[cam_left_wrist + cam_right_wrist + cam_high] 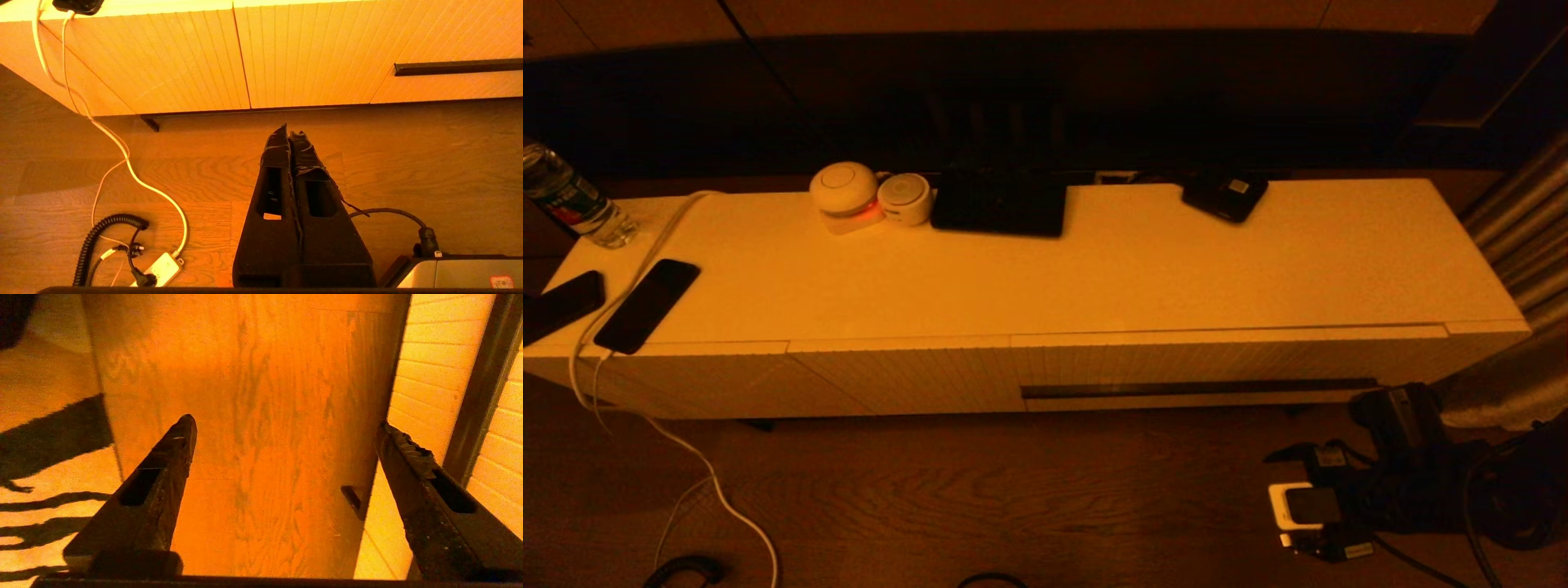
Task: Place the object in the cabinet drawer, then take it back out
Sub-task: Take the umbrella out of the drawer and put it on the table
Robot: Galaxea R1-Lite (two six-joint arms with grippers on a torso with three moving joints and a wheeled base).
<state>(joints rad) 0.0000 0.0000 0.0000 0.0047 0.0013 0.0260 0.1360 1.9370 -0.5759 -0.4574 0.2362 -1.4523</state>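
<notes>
Head view: cabinet drawer [1225,367] lies shut, long axis left-right; right jaws spread, left jaws closed.

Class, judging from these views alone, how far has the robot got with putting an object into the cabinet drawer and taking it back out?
Nothing looks done: the cabinet drawer sits flush and closed, its handle slot untouched. In hand: the right end effector is open and empty, low beside the drawer front. The left end effector is shut and empty above the floor. Left: opening the drawer, placing an object, retrieving it.
</notes>
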